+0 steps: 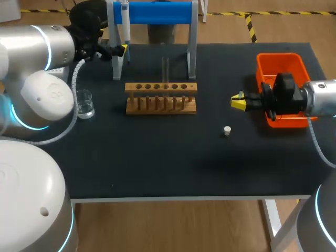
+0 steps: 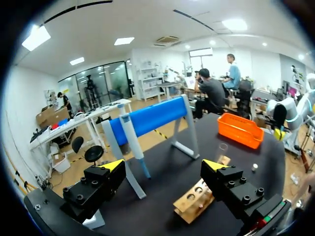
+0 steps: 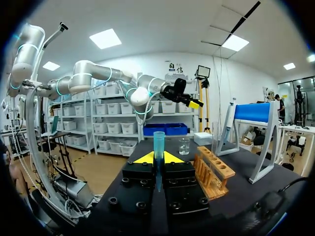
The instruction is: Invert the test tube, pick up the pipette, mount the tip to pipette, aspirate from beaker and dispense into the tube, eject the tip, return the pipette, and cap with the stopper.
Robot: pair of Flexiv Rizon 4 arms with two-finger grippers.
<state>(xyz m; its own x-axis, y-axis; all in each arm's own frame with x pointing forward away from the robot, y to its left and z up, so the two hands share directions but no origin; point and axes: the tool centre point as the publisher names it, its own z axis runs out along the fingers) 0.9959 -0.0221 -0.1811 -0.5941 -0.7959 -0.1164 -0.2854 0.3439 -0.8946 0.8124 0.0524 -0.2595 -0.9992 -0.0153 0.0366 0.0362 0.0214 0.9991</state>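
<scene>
My right gripper [image 1: 237, 101] hovers over the table beside the orange bin [image 1: 281, 63]. It is shut on a blue pipette tip [image 3: 158, 142] that stands up between its fingers. My left gripper [image 1: 122, 50] is open at the back left, facing the pipette [image 2: 134, 142] that hangs on the blue stand [image 1: 157, 13]. Nothing lies between its fingers [image 2: 113, 167]. A glass test tube [image 1: 165, 71] stands upright in the wooden rack [image 1: 161, 97]. The beaker [image 1: 84, 103] sits at the left. A small white stopper [image 1: 227, 130] lies on the mat to the right of the rack.
The black mat [image 1: 157, 157] covers the table, bare along its front half. The stand's white legs [image 1: 116, 63] rise just behind the rack. The orange bin sits at the right edge, under my right arm.
</scene>
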